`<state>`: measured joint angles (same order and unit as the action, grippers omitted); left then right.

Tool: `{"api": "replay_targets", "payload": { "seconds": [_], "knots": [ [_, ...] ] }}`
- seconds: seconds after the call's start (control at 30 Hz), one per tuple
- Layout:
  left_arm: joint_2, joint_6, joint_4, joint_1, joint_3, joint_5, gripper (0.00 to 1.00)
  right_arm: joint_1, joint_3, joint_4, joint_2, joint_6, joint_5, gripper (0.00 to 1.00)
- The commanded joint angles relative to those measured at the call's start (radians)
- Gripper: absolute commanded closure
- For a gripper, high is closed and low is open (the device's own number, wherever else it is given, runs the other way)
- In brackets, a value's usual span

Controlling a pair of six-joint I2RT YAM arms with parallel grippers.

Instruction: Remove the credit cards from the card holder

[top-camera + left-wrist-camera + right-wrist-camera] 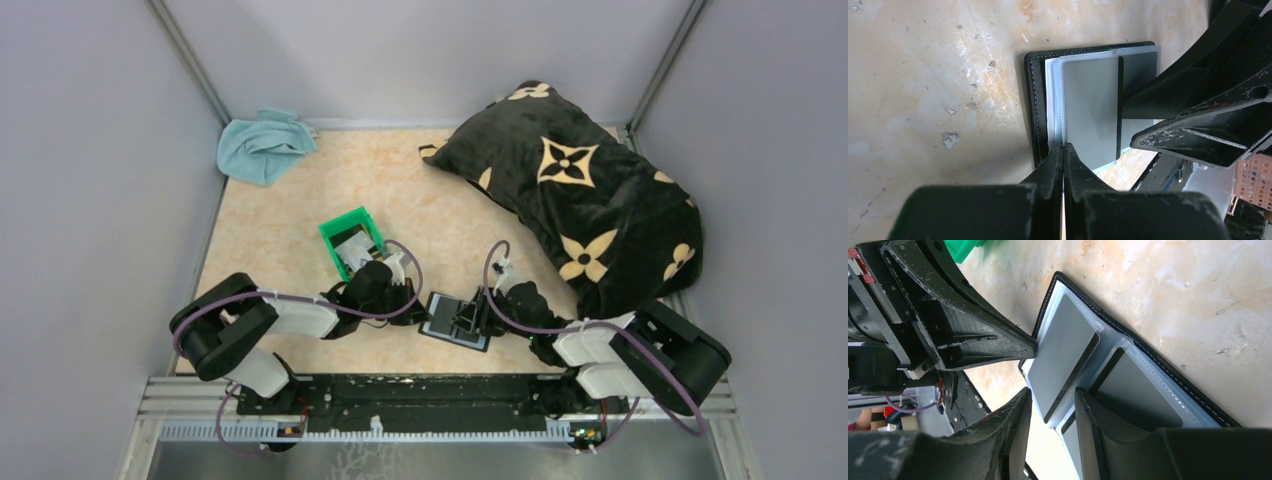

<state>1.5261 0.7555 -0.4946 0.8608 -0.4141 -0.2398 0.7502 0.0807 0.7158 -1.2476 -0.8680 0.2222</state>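
Note:
The black card holder [455,322] lies open on the table between the arms, its grey-blue panels up. It also shows in the left wrist view [1035,100] and the right wrist view [1148,355]. A grey credit card [1090,110] sticks partly out of a clear sleeve, also seen in the right wrist view [1060,352]. My left gripper [1064,146] is shut, its tips pinched at that card's near edge. My right gripper [1053,392] is open over the holder, with one finger [1088,405] on the right panel. A second card [1138,390] stays in its sleeve.
A green bin [352,238] with pale cards inside stands just behind the left gripper. A large black pillow with tan flowers [580,190] fills the back right. A light blue cloth [262,145] lies at the back left corner. Grey walls close in the table.

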Motion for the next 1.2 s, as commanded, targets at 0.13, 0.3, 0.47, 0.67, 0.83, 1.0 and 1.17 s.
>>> {"api": "replay_targets", "payload": {
  "seconds": [0.13,0.3,0.47,0.67,0.83,1.0,1.17],
  "knots": [
    [0.032,-0.004,0.047,-0.001,-0.001,-0.011,1.0,-0.003,0.015,0.158,-0.073,-0.026,0.05,0.63],
    [0.03,-0.004,0.048,0.001,-0.003,-0.011,1.0,-0.002,0.005,0.248,-0.11,-0.065,0.075,0.64],
    [0.031,-0.004,0.048,0.0,-0.002,-0.009,1.0,-0.003,-0.002,0.261,-0.11,-0.078,0.066,0.72],
    [0.037,0.0,0.042,0.0,-0.001,-0.009,1.0,-0.002,-0.006,0.207,-0.07,-0.069,0.047,0.84],
    [0.052,0.005,0.026,0.0,0.0,-0.015,1.0,-0.003,-0.006,0.112,-0.007,-0.046,0.02,0.89],
    [0.06,0.008,0.019,0.0,0.002,-0.018,1.0,-0.008,-0.008,0.027,0.056,-0.025,-0.001,1.0],
    [0.066,0.008,0.015,-0.001,0.002,-0.014,1.0,-0.02,-0.01,-0.035,0.112,-0.009,-0.012,1.0]
  ]
}}
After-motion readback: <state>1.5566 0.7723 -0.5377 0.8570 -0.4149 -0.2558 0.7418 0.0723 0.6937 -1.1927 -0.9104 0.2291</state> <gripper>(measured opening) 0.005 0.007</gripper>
